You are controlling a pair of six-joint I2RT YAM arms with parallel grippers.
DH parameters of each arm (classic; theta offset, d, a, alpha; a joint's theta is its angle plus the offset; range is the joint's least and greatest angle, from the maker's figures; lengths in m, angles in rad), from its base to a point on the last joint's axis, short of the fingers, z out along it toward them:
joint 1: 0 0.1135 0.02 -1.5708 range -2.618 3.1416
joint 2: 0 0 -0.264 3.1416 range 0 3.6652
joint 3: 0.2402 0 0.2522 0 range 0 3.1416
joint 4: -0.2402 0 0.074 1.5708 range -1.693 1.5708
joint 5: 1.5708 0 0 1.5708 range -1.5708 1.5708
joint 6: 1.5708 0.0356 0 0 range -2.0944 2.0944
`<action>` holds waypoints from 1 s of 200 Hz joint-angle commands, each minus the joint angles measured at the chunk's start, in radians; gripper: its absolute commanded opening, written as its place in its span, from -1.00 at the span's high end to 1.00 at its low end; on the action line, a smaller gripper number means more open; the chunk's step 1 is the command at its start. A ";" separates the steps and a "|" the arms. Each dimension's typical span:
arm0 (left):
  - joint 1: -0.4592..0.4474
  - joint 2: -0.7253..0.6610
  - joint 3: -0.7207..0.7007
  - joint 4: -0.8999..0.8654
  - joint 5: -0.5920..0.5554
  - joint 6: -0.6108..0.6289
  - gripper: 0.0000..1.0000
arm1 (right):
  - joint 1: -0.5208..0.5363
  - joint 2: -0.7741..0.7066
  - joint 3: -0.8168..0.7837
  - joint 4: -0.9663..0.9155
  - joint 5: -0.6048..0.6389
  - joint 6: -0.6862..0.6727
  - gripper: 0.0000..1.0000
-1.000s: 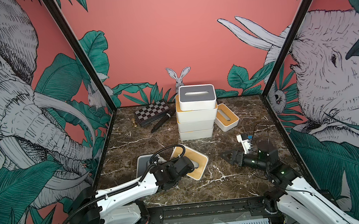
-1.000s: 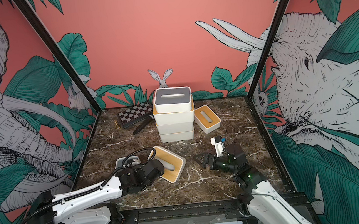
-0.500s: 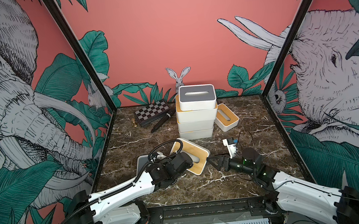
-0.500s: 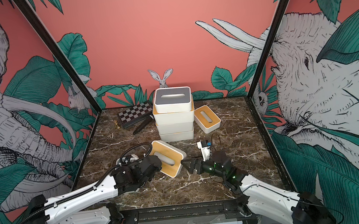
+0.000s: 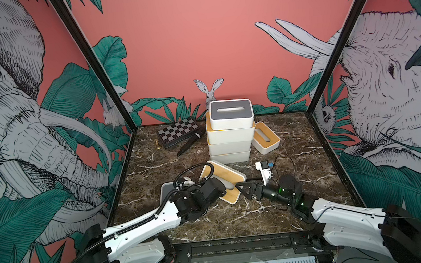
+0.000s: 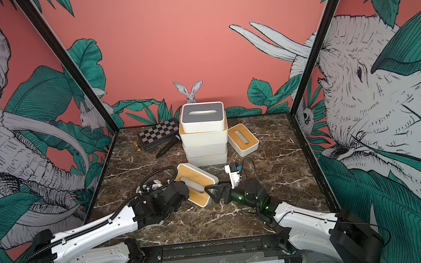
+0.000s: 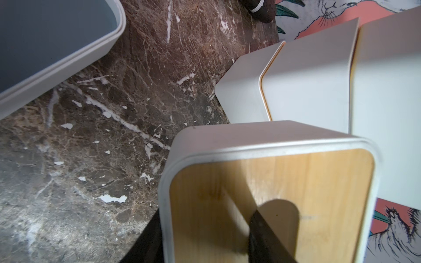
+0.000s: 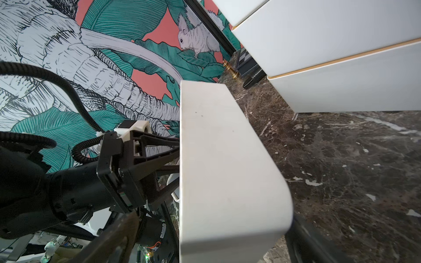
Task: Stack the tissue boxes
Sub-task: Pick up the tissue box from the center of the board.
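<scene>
A stack of tissue boxes (image 5: 231,140) stands at the back middle, topped by a grey-lidded box (image 5: 230,112). A small bamboo-lidded box (image 5: 266,137) leans against its right side. My left gripper (image 5: 223,186) is shut on a bamboo-lidded box (image 5: 231,175), which it holds tilted; one finger is in the lid's slot (image 7: 280,218) and the other is outside the wall. My right gripper (image 5: 242,191) is open, its fingers on either side of that box's end (image 8: 227,159). Another grey-lidded box (image 5: 168,192) lies under my left arm.
A checkered chessboard case (image 5: 178,131), a black marker (image 5: 190,142) and a gold chess piece (image 5: 157,144) lie at the back left. A small white device with a cable (image 5: 264,168) is mounted on my right gripper. Patterned walls close three sides of the marble table (image 5: 302,181).
My left gripper has lifted the tilted bamboo-lidded box a little higher and shifted it slightly back. My right arm has reached left until its open fingers stand round the box's end.
</scene>
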 commanded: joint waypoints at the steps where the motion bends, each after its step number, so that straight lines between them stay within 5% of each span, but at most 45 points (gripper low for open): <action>1: 0.009 -0.038 0.039 0.066 -0.043 -0.007 0.19 | 0.015 0.031 0.004 0.116 0.022 0.011 -0.99; 200: 0.035 -0.044 0.088 0.124 -0.076 -0.007 0.19 | 0.088 0.131 -0.029 0.325 0.075 0.056 -0.82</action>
